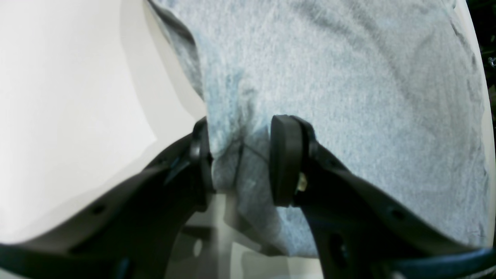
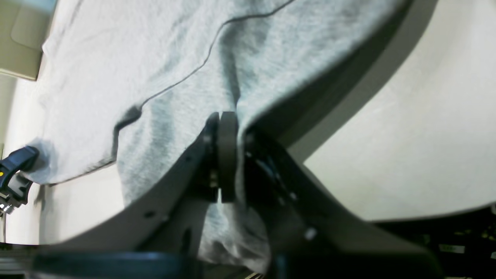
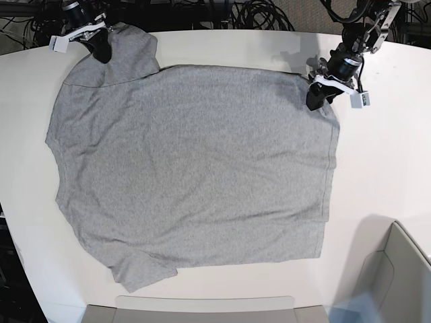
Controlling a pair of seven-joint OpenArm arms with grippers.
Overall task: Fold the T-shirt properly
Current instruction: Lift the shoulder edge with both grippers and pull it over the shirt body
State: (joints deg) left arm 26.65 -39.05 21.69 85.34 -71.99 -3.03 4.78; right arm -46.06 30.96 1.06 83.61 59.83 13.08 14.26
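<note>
The light grey T-shirt (image 3: 195,168) hangs spread out, its far edge held up off the white table (image 3: 384,155), plain side up. My left gripper (image 3: 315,97) is at the shirt's far right corner. In the left wrist view, the left gripper (image 1: 242,155) is shut on a bunched fold of the T-shirt (image 1: 348,77). My right gripper (image 3: 101,48) is at the far left sleeve. The right wrist view shows the right gripper (image 2: 221,155) with its pads pressed together on the edge of the T-shirt (image 2: 155,58), which is held well up off the table there.
A beige open box (image 3: 397,276) stands at the near right corner. A grey tray edge (image 3: 188,311) runs along the near side. Cables (image 3: 256,13) lie behind the table's far edge.
</note>
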